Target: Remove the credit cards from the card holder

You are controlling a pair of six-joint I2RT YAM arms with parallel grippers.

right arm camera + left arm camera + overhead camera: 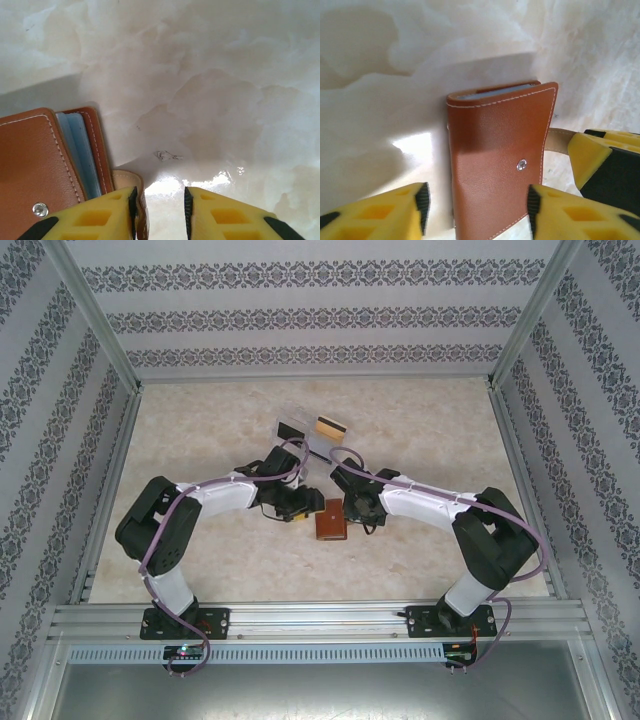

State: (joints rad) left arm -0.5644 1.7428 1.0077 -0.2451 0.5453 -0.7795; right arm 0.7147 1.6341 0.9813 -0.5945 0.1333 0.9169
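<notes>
Two arms met mid-table at card holder [330, 525]. Found left gripper [477, 201] wide, jaws astride closed holder, gap showing on one side. Found right gripper [159, 200] narrow, nothing between fingers, closure strap [127, 182] just beside. I judged leather light, soft, slick; best pinched at strap or stitched edge. Beyond lay clear tray [283, 420], yellow-orange card [325, 425] at it.

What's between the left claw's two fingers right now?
The brown card holder, snap side up, lies between the left claw's spread fingers; the left wrist view shows it.
</notes>
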